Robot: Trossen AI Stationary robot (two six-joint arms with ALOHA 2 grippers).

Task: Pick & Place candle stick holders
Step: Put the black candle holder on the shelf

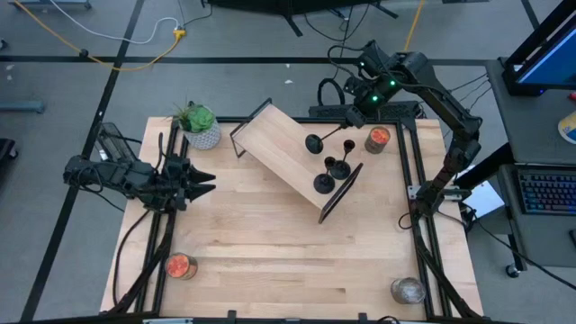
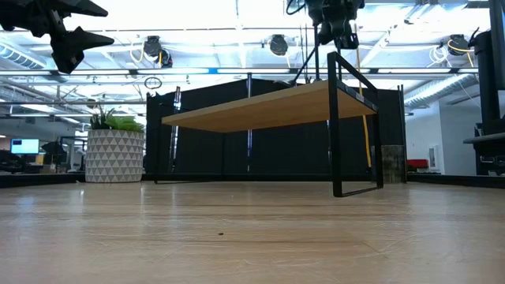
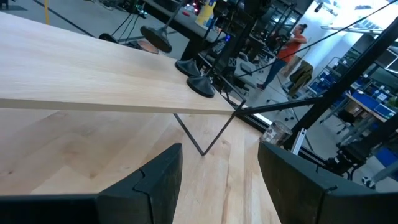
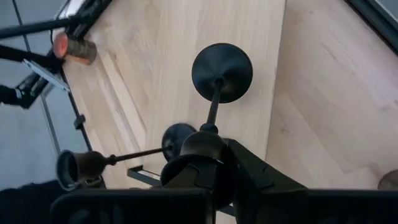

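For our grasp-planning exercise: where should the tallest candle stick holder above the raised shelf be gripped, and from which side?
Probably grip the tallest holder by its thin stem just under the cup, coming straight down. It is tilted above the shelf, its flat base offers nothing to pinch, and the right gripper already holds it. The left gripper waits at the table's left.

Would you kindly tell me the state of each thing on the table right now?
Left gripper: open, empty, at the table's left.
Right gripper: at the tall candle holder's cup.
Tall candle holder: held tilted above shelf.
Second candle holder: upright on shelf.
Third candle holder: upright on shelf.
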